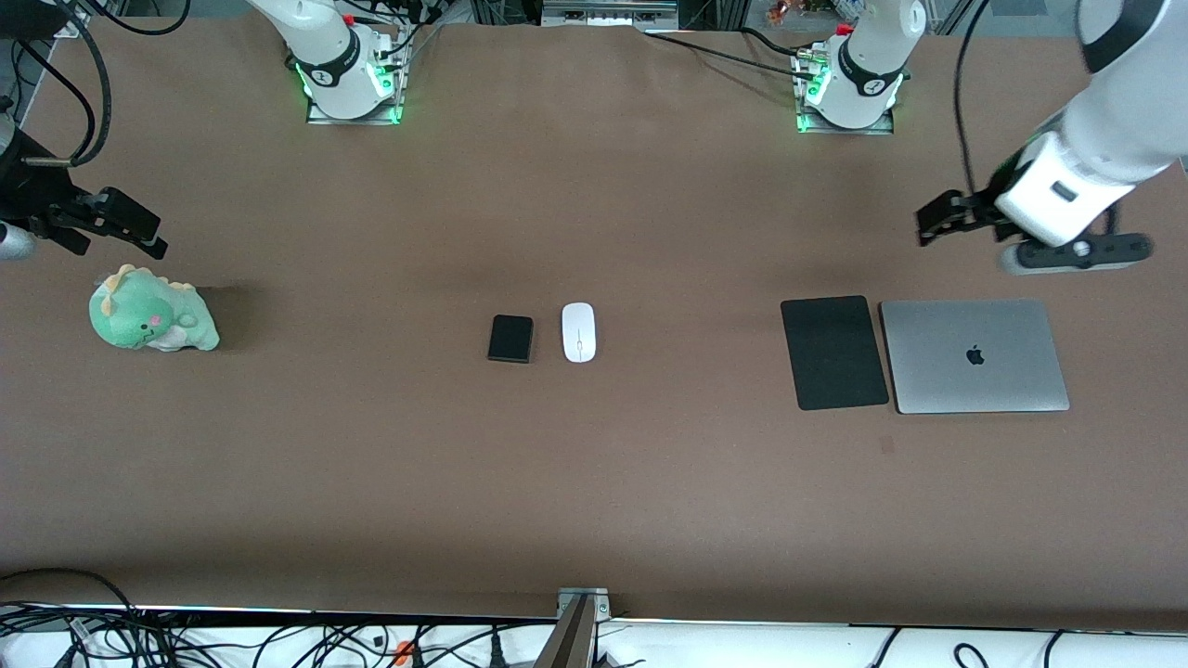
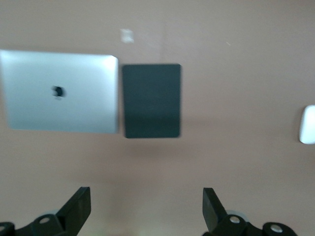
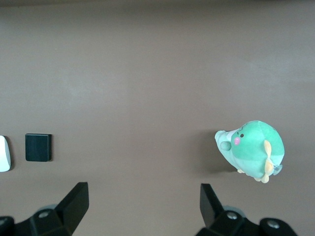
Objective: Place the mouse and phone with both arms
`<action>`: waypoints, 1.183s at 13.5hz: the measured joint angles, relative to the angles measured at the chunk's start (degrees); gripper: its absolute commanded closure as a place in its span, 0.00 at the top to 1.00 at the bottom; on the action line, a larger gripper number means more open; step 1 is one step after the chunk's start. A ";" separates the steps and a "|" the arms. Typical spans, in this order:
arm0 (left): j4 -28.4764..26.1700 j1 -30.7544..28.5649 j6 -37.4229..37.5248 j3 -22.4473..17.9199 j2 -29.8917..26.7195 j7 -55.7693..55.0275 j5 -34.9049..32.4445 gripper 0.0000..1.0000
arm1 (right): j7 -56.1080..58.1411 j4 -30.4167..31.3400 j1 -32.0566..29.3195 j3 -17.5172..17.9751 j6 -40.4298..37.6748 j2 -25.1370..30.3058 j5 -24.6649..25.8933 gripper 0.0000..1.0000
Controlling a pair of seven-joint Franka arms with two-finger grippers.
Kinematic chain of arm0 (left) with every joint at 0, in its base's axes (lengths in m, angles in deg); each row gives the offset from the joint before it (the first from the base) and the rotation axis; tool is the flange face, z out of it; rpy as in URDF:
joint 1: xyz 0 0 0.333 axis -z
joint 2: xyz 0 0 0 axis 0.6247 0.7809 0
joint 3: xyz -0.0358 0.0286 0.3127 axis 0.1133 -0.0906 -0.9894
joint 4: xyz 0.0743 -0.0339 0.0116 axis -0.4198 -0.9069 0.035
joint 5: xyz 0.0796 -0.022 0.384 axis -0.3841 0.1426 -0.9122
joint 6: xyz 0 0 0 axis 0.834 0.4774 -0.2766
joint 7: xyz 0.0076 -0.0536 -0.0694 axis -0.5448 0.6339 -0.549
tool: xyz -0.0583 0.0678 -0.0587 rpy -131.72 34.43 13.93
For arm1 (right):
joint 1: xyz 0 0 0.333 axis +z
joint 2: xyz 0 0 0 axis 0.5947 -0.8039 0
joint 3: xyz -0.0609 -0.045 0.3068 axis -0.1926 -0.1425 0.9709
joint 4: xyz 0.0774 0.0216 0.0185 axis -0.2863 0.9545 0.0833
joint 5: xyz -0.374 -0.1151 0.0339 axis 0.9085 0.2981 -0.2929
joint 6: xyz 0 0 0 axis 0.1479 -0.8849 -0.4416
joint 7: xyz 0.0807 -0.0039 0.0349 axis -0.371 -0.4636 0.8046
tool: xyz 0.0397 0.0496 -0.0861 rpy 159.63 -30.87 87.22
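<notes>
- Front view: the white mouse (image 1: 578, 332) and the black phone (image 1: 510, 339) lie flat side by side near the middle of the brown table (image 1: 594, 482), just apart, the phone toward the right arm's end and the mouse toward the left arm's end.
- Toward the left arm's end of the table, a black mat (image 1: 833, 353) lies flat just beside a closed silver laptop (image 1: 974, 356); the mat sits between the mouse and the laptop, well apart from the mouse.
- Toward the right arm's end stands a green plush dinosaur (image 1: 151, 311), well apart from the phone.
- The left gripper (image 1: 939, 221) hangs in the air over bare table near the mat and laptop, its fingers (image 2: 78, 209) spread wide and holding nothing.
- The right gripper (image 1: 116, 225) hangs over the table just by the plush dinosaur, its fingers (image 3: 75, 201) also spread wide and empty.
- Left wrist view: laptop (image 2: 60, 92), mat (image 2: 151, 101) and an edge of the mouse (image 2: 308, 124) show below the open jaws.
- Right wrist view: the plush dinosaur (image 3: 251, 150), the phone (image 3: 38, 147) and a sliver of the mouse (image 3: 4, 153) lie on the table.
</notes>
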 measured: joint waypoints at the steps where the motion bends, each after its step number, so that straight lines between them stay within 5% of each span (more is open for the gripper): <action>1: 0.30 0.96 -1.06 0.66 1.98 -2.25 1.27 1.00 | 0.00 0.01 0.01 0.16 -0.60 -0.17 0.00 1.00; 9: 5.77 17.71 -21.16 1.45 22.59 -24.32 2.01 1.00 | 0.04 0.33 1.63 0.95 -8.44 -5.60 0.00 1.00; 16: 6.40 29.95 -36.31 1.18 33.30 -34.65 -2.33 1.00 | -3.69 0.30 2.22 0.92 -8.49 -8.91 0.00 1.00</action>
